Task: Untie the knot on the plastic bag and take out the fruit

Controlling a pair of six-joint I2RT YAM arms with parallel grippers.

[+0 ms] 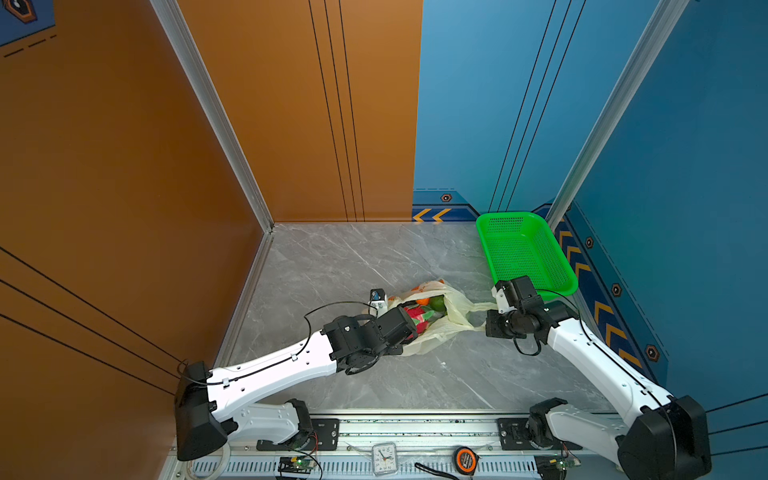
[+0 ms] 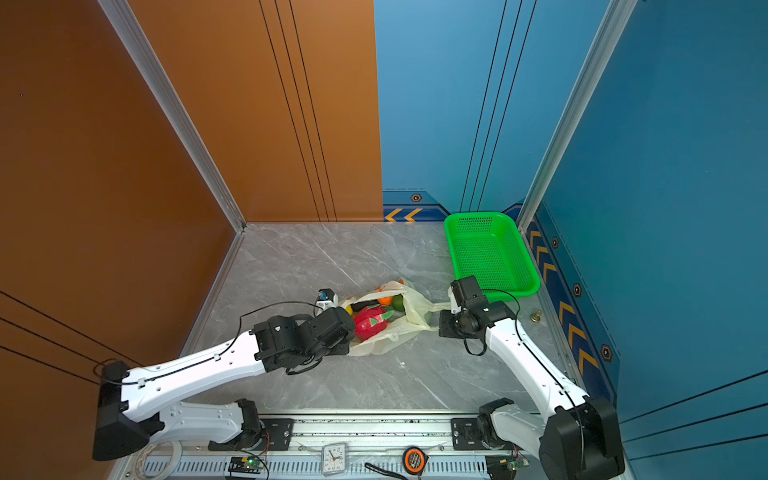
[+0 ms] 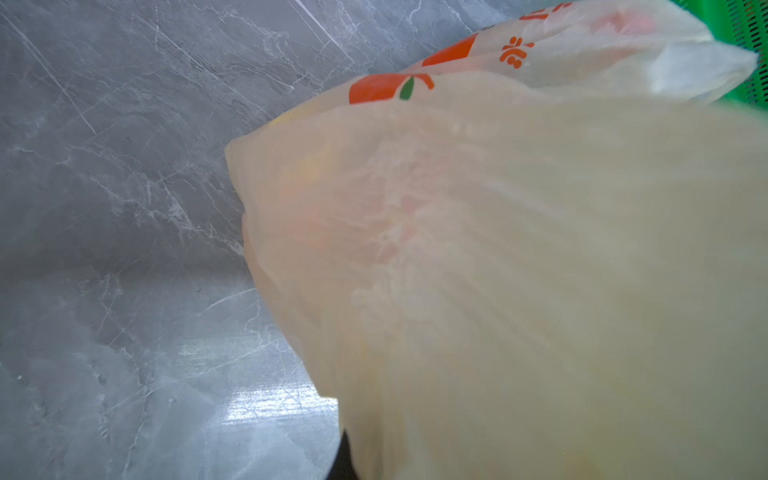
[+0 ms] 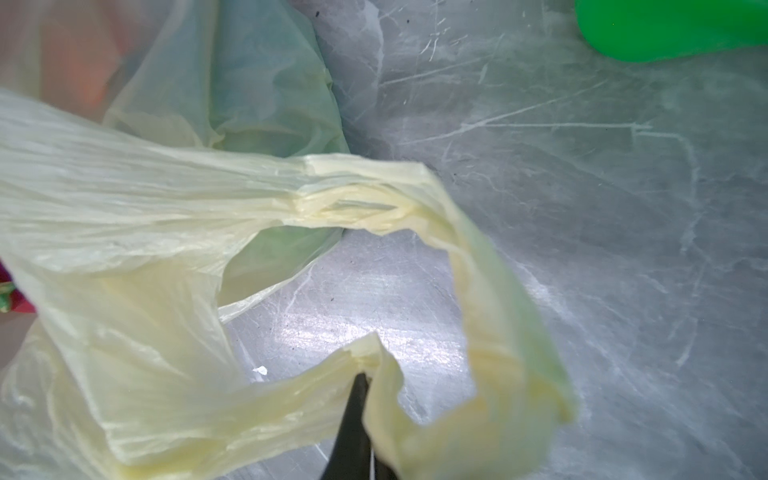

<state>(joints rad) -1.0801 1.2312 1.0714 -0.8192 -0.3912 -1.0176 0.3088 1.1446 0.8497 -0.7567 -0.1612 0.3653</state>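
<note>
1. Left gripper (image 3: 343, 457) is closed, pinching the near-left edge of the bag (image 1: 455, 309).
2. The bag lies open on the table (image 1: 332, 270) between the arms, with the fruit (image 2: 368, 322) inside.
3. Right gripper (image 4: 360, 388) is clamped on a handle (image 4: 486, 299), near the basket (image 1: 523, 249).

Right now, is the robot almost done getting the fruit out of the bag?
No, no fruit is out yet. Done: the plastic bag looks untied and gapes open. In hand: the right gripper pinches a handle loop; the left gripper grips the opposite side. Left: the dragon fruit, an orange and more sit inside; nothing is in the green basket.
</note>
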